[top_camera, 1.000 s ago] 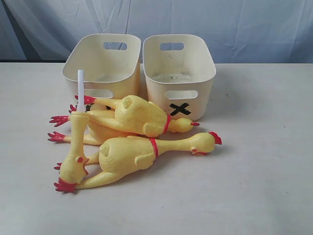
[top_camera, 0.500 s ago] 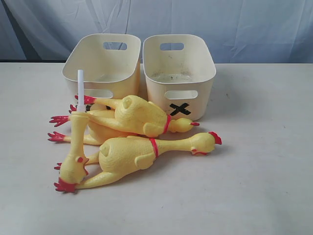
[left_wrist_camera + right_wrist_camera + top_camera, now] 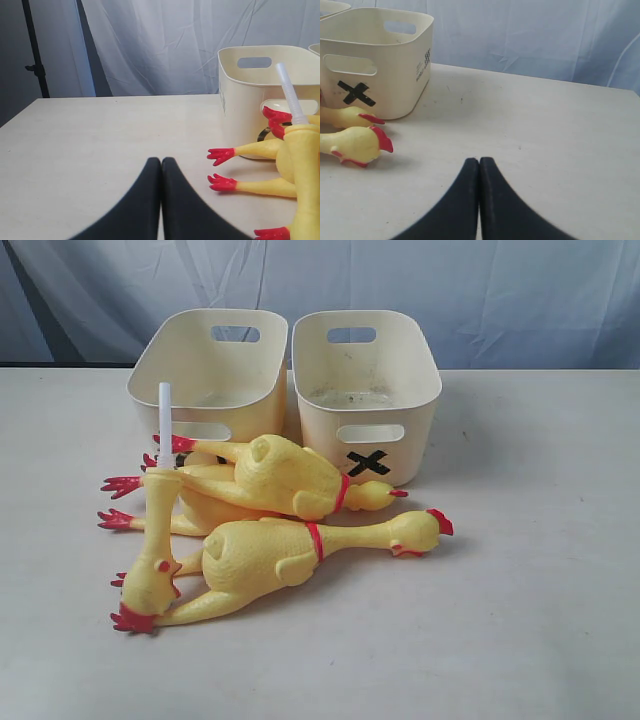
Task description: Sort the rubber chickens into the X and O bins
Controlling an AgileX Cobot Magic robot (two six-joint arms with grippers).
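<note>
Several yellow rubber chickens lie piled on the table in front of the two cream bins. The front chicken (image 3: 270, 552) points its red-combed head right, and another chicken (image 3: 285, 475) rests across the pile behind it. A smaller chicken with a white tube (image 3: 158, 530) leans at the left. The X bin (image 3: 365, 390) stands at the right, its black X facing me. Chickens largely cover the mark on the left bin (image 3: 210, 370). My left gripper (image 3: 161, 161) is shut and empty, apart from the red feet (image 3: 220, 155). My right gripper (image 3: 479, 161) is shut and empty, right of a chicken head (image 3: 362, 144).
A pale curtain hangs behind the table. Bare tabletop (image 3: 540, 570) stretches to the right of the chickens and along the front. A dark stand (image 3: 35, 50) rises beyond the table's far edge in the left wrist view. Neither arm shows in the exterior view.
</note>
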